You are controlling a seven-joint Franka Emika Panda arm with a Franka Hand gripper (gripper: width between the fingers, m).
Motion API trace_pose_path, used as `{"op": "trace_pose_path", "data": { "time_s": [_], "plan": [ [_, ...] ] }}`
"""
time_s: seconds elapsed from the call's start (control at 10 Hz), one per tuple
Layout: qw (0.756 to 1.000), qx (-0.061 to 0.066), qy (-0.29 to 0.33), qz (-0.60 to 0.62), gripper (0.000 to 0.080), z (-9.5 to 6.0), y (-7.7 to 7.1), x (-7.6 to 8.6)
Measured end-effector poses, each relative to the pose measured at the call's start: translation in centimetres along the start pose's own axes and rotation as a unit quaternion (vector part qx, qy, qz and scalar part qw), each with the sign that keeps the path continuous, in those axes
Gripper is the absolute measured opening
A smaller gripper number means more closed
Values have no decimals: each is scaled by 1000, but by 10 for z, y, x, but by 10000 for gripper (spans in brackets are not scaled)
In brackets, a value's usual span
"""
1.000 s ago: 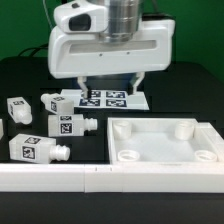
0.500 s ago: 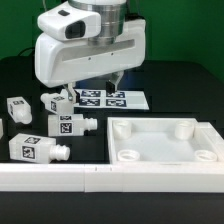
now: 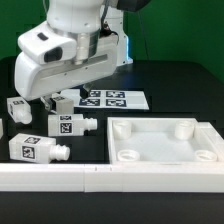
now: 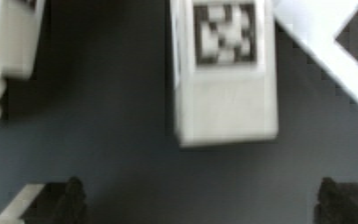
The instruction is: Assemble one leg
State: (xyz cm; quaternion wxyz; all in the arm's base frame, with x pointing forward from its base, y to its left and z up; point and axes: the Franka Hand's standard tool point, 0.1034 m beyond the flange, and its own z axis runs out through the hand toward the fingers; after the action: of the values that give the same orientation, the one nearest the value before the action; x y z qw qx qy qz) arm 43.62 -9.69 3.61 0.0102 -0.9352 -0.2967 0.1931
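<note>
Wrist view first: spread gripper [image 4: 202, 200] lined up on a leg [image 4: 226, 80]

Wrist view. Both fingertips [image 4: 60, 200] show as dark stubs, wide apart with nothing between them, so the gripper is spread and empty. The leg lies flat on the dark table [image 4: 105, 150], its long axis pointing away from the fingers and its tag [image 4: 226, 30] facing the camera. It sits roughly centred across the gap but ahead of the fingertips, not yet between them. The wide opening looks meant to straddle the block's narrow sides. By my judgement this is the approach, with no grasp made. The peg is not visible here, and the white shapes on either side are too blurred to name.

Exterior view. The tilted white hand hangs over the group of legs, which lies at about nine o'clock from the panel [image 3: 165, 150]. The targeted leg [image 3: 63, 101] peeks out under the housing, at nine o'clock from the marker board [image 3: 118, 98]. The fingers show below the housing, a little above the table. Spare legs [image 3: 70, 125] lie towards six o'clock, apart from one another, which leaves the fingers room. The panel lies sockets up just behind the front rail [image 3: 100, 178], probably to steady it when a peg goes in.
</note>
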Motion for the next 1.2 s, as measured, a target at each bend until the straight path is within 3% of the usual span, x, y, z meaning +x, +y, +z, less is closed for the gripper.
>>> {"op": "trace_pose_path", "data": {
  "time_s": [0.1, 0.3, 0.4, 0.5, 0.6, 0.7, 0.8, 1.0, 1.1, 1.2],
  "plan": [
    [1000, -3, -18, 1, 649, -5, 3, 9],
    [998, 12, -67, -5, 649, 0, -7, 8],
    [995, 7, -103, -14, 649, -3, -6, 4],
    [992, -6, -127, -17, 649, -4, -7, 3],
    [985, -33, -165, -31, 649, -1, -14, 2],
    [981, -29, -186, -53, 649, 5, -20, 4],
    [978, -17, -203, -54, 649, 8, -15, 2],
    [968, -15, -246, -49, 649, 10, -20, 5],
    [967, -16, -246, -62, 649, 10, -16, 4],
    [960, -37, -260, -96, 649, 4, 4, -7]
  ]
}}
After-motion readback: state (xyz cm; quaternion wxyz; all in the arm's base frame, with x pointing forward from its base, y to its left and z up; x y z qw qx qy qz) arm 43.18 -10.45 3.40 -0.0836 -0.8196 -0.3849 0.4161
